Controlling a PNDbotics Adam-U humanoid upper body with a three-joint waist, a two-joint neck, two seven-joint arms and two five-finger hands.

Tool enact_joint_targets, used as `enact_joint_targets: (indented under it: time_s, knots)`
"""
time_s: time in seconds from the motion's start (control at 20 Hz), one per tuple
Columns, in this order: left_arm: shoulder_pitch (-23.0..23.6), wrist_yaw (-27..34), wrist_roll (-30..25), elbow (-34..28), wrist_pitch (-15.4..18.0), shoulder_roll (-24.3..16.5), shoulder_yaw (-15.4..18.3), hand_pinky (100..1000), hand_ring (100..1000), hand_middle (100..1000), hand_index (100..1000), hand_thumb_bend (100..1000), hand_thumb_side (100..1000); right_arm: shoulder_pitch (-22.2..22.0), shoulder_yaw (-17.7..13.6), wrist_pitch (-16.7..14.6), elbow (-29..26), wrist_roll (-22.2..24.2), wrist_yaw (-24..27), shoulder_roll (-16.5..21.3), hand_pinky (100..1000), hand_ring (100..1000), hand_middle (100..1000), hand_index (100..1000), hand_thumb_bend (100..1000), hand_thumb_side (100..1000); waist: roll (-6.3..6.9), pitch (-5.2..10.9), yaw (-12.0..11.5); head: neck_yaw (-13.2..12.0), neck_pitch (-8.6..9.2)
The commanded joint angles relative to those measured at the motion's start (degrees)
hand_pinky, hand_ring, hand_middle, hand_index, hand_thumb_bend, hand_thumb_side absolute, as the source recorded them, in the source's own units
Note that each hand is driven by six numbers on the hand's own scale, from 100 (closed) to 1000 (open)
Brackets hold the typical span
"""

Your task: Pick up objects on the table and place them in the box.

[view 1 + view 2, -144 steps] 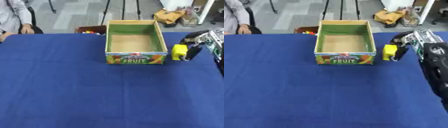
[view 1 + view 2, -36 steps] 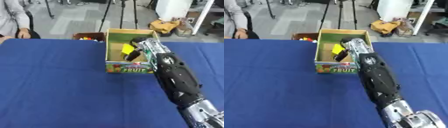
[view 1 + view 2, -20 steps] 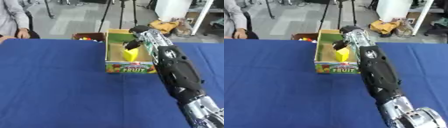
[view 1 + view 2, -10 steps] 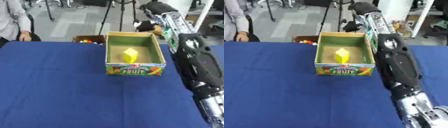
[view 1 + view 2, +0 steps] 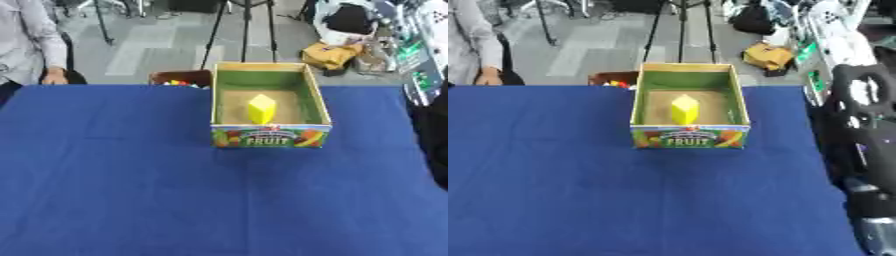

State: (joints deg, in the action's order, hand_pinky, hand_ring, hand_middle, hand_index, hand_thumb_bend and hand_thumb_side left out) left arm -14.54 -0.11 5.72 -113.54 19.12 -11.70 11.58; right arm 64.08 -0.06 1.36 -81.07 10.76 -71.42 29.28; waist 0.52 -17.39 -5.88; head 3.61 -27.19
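A yellow block (image 5: 261,108) stands upright on the brown floor of the open cardboard box (image 5: 315,102) (green inside, with "FRUIT" printed on its front), touching none of the walls. The box sits at the far middle of the blue desk (image 5: 131,190). Just behind the box's far left corner sits a small dark bin (image 5: 179,78) holding coloured bits. The robot's right arm (image 5: 866,145) rises along the right edge; its hand cannot be made out, so whether the fingers are apart or together cannot be told.

We see a yellow carton (image 5: 262,108) standing upright inside the box (image 5: 271,135), approx. centre of its brown floor. Box: green inner walls, "FRUIT" print on front, open top, on blue table.
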Motion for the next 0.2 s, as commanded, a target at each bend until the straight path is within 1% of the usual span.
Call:
enact_joint_targets:
  time_s: [0.05, 0.2]
  knots:
    - [-0.1, 0.01, 0.53, -1.05, 0.21, -1.4, 0.7, 573, 608, 712, 931, 100, 940, -1.53, 0.34, 1.93, -9.44, -4.99, 2.66, 4.11, 883, 868, 778, 912, 100, 775, 0.37, 1.53, 0.27, -0.76, -0.91]
    - [-0.06, 0.0, 0.81, -1.05, 0.39, -1.43, 0.79, 573, 609, 713, 931, 100, 939, -5.15, 0.5, 4.48, -16.66, -11.74, 5.3, 5.45, 868, 858, 769, 902, 100, 772, 0.83, 1.67, 0.67, -1.55, -1.61]
